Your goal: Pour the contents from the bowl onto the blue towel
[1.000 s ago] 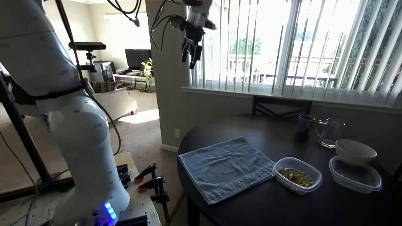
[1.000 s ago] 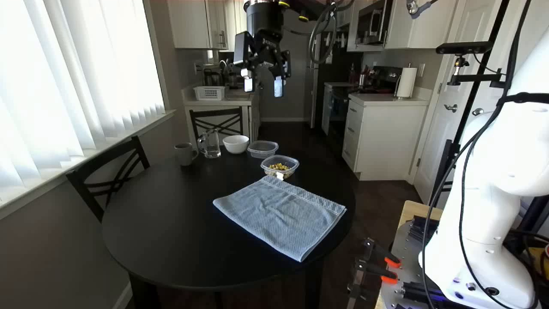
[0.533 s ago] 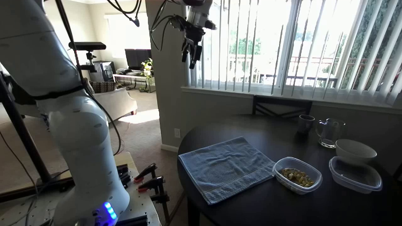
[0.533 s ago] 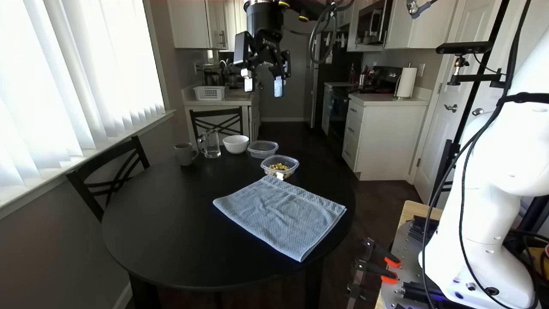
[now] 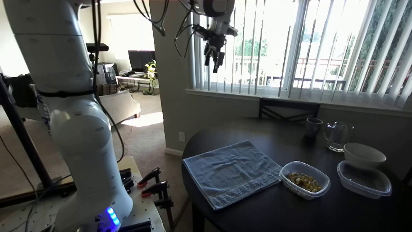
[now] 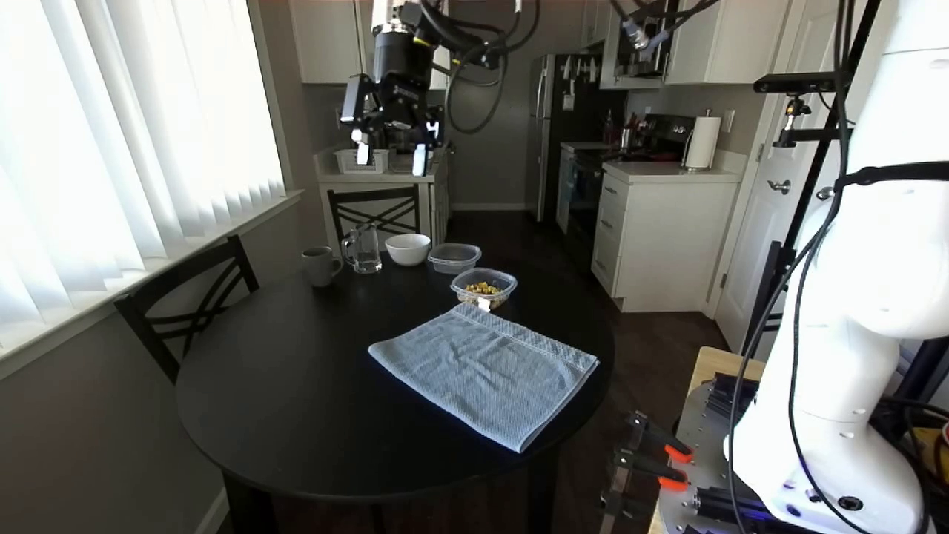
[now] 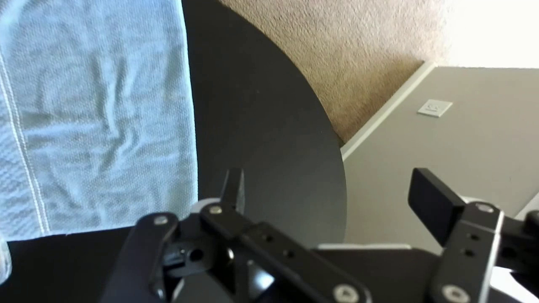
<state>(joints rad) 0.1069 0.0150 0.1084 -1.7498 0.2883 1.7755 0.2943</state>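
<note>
The bowl, a shallow clear container (image 5: 295, 190), stands upright on the dark table and holds the contents (image 5: 304, 182), small yellowish-tan bits. In an exterior view the bowl (image 6: 507, 285) and contents (image 6: 482, 288) also show. The blue towel (image 5: 231, 172) lies flat and wrinkled beside the bowl, one corner at its rim; it also shows in an exterior view (image 6: 485, 371) and the wrist view (image 7: 105, 109). A clear rim, likely the bowl (image 7: 3, 261), shows at the wrist view's left edge. My gripper (image 5: 211, 67) (image 6: 391, 157) (image 7: 326, 185) is open and empty, high above the table.
An empty clear tub (image 5: 363, 183), a white bowl (image 5: 363, 154), a glass mug (image 5: 339, 137) and a grey mug (image 6: 319, 265) stand on the round table (image 6: 296, 415). Chairs (image 6: 193, 304) and a window with blinds (image 5: 257, 48) are beyond it.
My gripper has moved in the last half second: rightward and slightly down in an exterior view, leftward and slightly down in an exterior view. It stays open. The table objects have not moved.
</note>
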